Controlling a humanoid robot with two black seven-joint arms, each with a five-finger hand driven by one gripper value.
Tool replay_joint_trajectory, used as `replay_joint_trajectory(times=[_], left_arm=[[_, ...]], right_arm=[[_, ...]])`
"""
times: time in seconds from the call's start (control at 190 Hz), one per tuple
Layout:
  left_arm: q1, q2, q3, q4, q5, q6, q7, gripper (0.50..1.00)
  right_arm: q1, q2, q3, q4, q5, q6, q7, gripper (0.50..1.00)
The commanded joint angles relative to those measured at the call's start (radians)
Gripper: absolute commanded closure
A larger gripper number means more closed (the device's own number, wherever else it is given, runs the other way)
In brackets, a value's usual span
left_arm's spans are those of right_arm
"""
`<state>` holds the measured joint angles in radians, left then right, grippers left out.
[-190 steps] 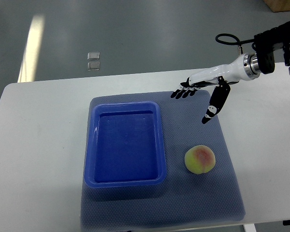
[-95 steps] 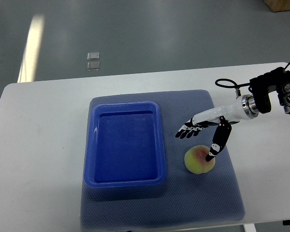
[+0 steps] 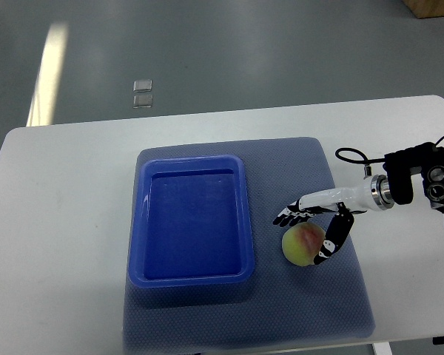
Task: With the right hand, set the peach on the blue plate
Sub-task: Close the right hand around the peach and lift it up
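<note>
Now the right hand [image 3: 312,225] is spread wide around the peach [image 3: 304,245], fingers [image 3: 287,216] arched over its far side and thumb against its near right flank, not yet closed. The peach sits on the grey mat [image 3: 340,310], just right of the blue plate [image 3: 190,277]. Risk: it's round, so an uneven squeeze could squirt it away toward the mat's front edge. Lifting too low would clip the plate's raised rim. Open room lies above and right across the worktop [image 3: 59,222].
</note>
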<state>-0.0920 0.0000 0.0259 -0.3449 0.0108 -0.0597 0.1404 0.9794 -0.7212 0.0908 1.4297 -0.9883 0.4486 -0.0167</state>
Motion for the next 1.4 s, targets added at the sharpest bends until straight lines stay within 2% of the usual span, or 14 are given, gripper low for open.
replay_joint_trajectory(times=[0.0,0.084,0.184,0.215,0.263,0.305,0.32,0.478,0.599,0.604,0.809,1.04,1.219,1.392], left_arm=[[0.000,0.000,0.000,0.001,0.000,0.000,0.001,0.500],[0.000,0.000,0.000,0.001,0.000,0.000,-0.001,0.500],[0.000,0.000,0.000,0.001,0.000,0.000,0.001,0.500],[0.000,0.000,0.000,0.001,0.000,0.000,0.001,0.500],[0.000,0.000,-0.001,0.001,0.000,0.000,0.001,0.500],[0.000,0.000,0.000,0.001,-0.002,0.000,-0.001,0.500],[0.000,0.000,-0.001,0.001,-0.002,0.000,-0.001,0.500],[0.000,0.000,0.000,0.001,0.000,0.000,0.001,0.500],[0.000,0.000,0.000,0.001,-0.002,0.000,0.001,0.500],[0.000,0.000,0.000,0.003,-0.002,0.000,-0.001,0.500],[0.000,0.000,0.000,0.003,-0.002,0.000,0.001,0.500],[0.000,0.000,0.000,0.001,0.000,0.000,-0.001,0.500],[0.000,0.000,0.000,0.001,0.000,0.000,0.001,0.500],[0.000,0.000,-0.001,0.001,0.000,0.000,-0.001,0.500]], right_arm=[[-0.028,0.000,0.000,0.000,-0.016,-0.039,0.010,0.576],[-0.036,0.002,0.000,0.000,-0.023,-0.051,0.015,0.581],[-0.064,0.002,0.000,0.000,-0.044,-0.085,0.034,0.705],[-0.067,0.002,0.000,0.001,-0.052,-0.091,0.037,0.762],[-0.073,0.003,0.000,0.000,-0.070,-0.099,0.043,0.905],[-0.074,0.003,0.000,0.000,-0.079,-0.102,0.047,0.953],[-0.076,0.002,0.000,0.000,-0.084,-0.105,0.049,0.997],[-0.064,-0.004,0.021,0.001,-0.087,-0.105,0.050,1.000],[-0.015,-0.033,0.116,0.008,-0.073,-0.044,0.052,1.000],[0.029,-0.059,0.145,0.014,-0.069,0.003,0.052,1.000],[0.246,-0.155,0.201,0.018,0.043,0.157,0.049,1.000],[0.403,-0.170,0.195,0.014,0.083,0.162,0.040,1.000],[0.421,-0.145,0.188,0.005,0.085,0.162,0.040,1.000],[0.441,0.009,0.168,-0.063,0.083,0.133,0.037,1.000]])
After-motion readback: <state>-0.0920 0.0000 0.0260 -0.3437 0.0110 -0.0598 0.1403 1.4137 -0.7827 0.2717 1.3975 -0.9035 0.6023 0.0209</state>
